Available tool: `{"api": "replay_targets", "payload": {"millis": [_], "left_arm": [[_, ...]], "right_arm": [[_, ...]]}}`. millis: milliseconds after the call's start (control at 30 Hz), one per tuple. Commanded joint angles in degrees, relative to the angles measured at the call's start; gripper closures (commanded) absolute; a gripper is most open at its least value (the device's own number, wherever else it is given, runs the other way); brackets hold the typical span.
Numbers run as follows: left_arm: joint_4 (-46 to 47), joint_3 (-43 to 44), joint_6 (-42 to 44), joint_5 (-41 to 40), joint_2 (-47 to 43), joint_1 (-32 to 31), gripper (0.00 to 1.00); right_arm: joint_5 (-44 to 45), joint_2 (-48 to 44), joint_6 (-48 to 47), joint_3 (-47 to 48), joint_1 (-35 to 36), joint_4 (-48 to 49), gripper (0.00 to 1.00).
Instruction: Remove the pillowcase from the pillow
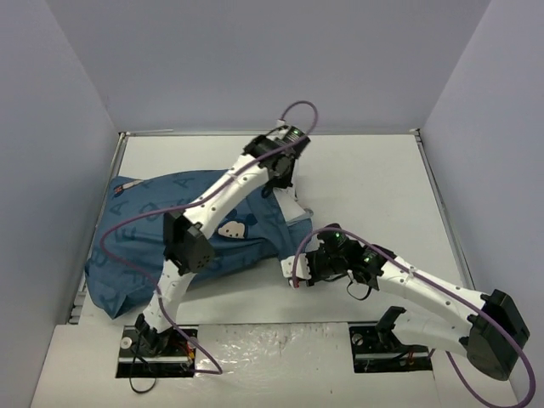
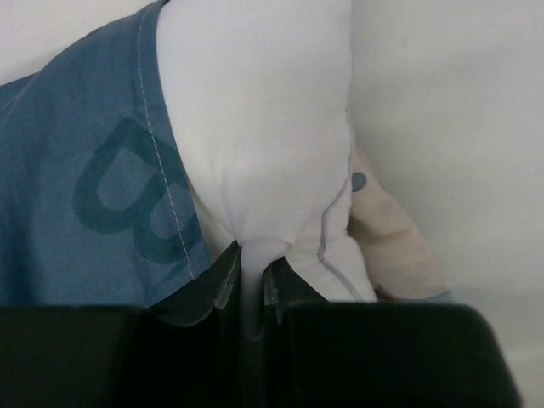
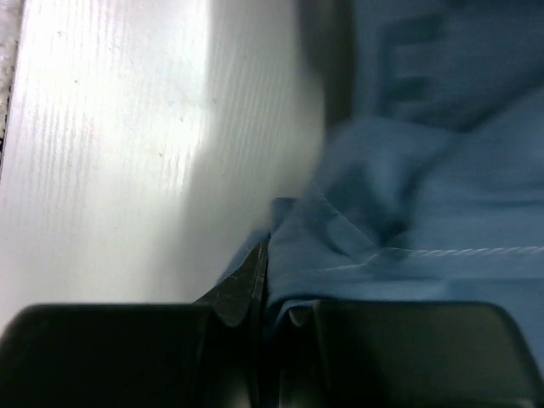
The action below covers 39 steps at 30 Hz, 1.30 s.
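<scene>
Two white robot arms are bolted at the near edge of a white table [image 1: 365, 187], seen from above. The right arm bends low and reaches leftward; its right gripper [image 1: 296, 274] sits just above the tabletop at the near right corner of the pillowcase [image 1: 144, 229]. From the right wrist camera, that right gripper [image 3: 265, 289] has its jaws closed together on a stitched hem of the blue pillowcase [image 3: 425, 195], with bare table [image 3: 110, 153] to the left of the cloth. The pillowcase, blue with darker teal letters, lies rumpled and bulging on the left half of the table, reaching to the left wall. The left arm stretches over the pillowcase, and its left gripper [image 1: 285, 180] points down at the far right corner. There a bit of the white pillow [image 1: 294, 212] pokes out of the cover's right end. From the left wrist camera, the left gripper [image 2: 255, 285] is pinched narrow on a puckered corner of the plump white pillow [image 2: 255, 127], with the pillowcase [image 2: 76, 195] and a large letter B just to the left, its hem lying against the pillow. Plain grey walls [image 1: 255, 59] enclose the table beyond.
</scene>
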Motion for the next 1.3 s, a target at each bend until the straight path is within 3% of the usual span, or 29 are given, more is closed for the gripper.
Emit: {"api": "replay_targets", "payload": {"millis": [0,167,333,567,733,767,833,867,900,1000,1067,1133,1167,1267], "left_arm": [[10.1,-2.3,-7.8,10.6,-11.9,7.0,0.98],[17.1,-7.3,-12.6,19.1,-17.6,13.5,0.98],[22.9,-9.2,-16.4,25.2,-19.0,15.3,0.98],[26.5,-4.3,-19.3,30.9,-19.9,18.8,0.98],[35.2,-10.1,-25.2,38.6,-21.5,19.0,0.98],[36.8,-13.2,-25.4,39.0,-21.9,18.5,0.98],[36.9,-16.3,-23.6,38.0,-22.7,17.2,0.98],[37.7,-20.6,-22.8,37.8,-23.0,16.9,0.98],[38.2,-22.8,-22.4,37.3,-23.5,16.8,0.98],[40.9,-29.4,-20.9,34.8,-24.6,16.5,0.98],[41.9,-30.5,-20.3,33.6,-24.1,16.3,0.98],[42.4,-30.2,-19.6,33.3,-23.0,15.8,0.98],[42.2,-29.2,-19.3,33.3,-22.3,15.4,0.98],[41.2,-27.7,-17.9,33.1,-21.4,14.2,0.98]], "right_arm": [[1.5,-0.8,-5.2,0.4,3.4,-0.1,1.0],[1.0,0.0,-6.5,-0.3,8.5,1.5,1.0],[5.8,4.1,-5.3,-3.7,12.2,14.5,1.0],[2.5,5.4,-6.8,-5.0,14.4,10.4,1.0],[2.6,7.0,-7.1,-2.7,14.1,11.6,1.0],[3.2,6.9,-7.1,-1.2,13.1,10.8,0.93],[3.5,5.7,-4.3,3.1,9.9,7.6,0.59],[0.7,5.1,-0.2,9.1,4.5,4.6,0.41],[-2.2,4.2,1.9,12.3,1.3,2.2,0.34],[-13.6,-2.1,8.8,21.9,-7.9,-8.5,0.22],[-15.0,-4.7,15.0,26.2,-8.6,-11.1,0.18],[-13.1,-7.1,21.2,28.0,-8.7,-11.0,0.12],[-8.6,-6.4,28.8,29.6,-9.3,-8.8,0.1],[-4.2,-2.6,39.8,31.7,-13.3,-5.9,0.01]]}}
